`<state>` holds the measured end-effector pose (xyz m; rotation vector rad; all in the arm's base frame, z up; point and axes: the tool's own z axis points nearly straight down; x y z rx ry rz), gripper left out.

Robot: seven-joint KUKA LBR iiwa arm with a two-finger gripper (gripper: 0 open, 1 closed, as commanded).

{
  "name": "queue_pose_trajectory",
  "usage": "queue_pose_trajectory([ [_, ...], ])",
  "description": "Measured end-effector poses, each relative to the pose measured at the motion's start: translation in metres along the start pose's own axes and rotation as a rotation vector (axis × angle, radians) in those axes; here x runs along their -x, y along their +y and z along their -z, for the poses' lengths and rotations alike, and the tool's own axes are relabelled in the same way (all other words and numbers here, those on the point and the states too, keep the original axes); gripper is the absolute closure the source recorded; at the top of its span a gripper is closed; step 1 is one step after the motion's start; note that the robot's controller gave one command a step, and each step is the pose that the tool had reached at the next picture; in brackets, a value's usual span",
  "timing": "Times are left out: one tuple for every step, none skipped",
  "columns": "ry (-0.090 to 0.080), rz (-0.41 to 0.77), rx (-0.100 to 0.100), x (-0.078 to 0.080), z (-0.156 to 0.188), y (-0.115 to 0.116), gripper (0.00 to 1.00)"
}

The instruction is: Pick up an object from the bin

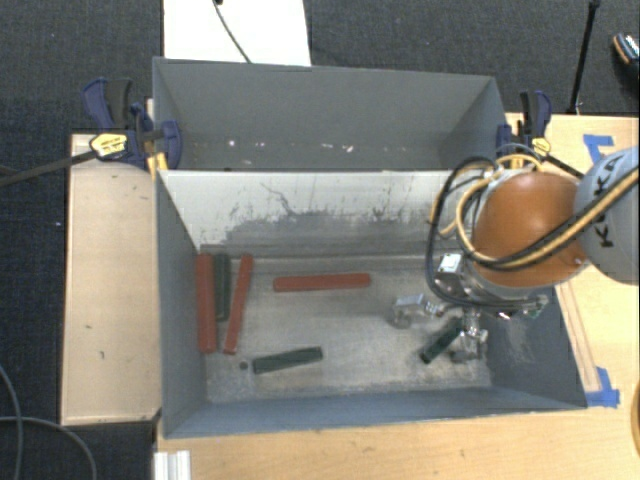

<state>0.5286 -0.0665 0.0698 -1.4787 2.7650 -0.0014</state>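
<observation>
Round orange-brown cover point(525, 223) on the wrist — glossy, looped by black and yellow cables point(452, 190). Pale grey arm point(612, 183) with dark lettering; silvery metal gripper point(465, 333) beneath.

The hand point(465, 338) hides one end (the right) of a dark stick point(434, 350).

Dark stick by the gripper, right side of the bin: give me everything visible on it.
The dark stick is a short, straight, matte bar, dark green to black, plastic-looking. It lies tilted at the right of the bin floor, its free end pointing front-left. Its other end runs under the gripper; contact there cannot be told.
</observation>
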Motion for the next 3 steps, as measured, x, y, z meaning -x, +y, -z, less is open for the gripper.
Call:
queue_pose_trajectory([
  [0.000, 0.000, 0.000, 0.000, 0.000, 0.000, 1.00],
  [0.000, -0.004, -0.004, 0.002, 0.082, -0.003, 1.00],
  [0.001, -0.010, -0.002, 0.003, 0.115, -0.004, 1.00],
])
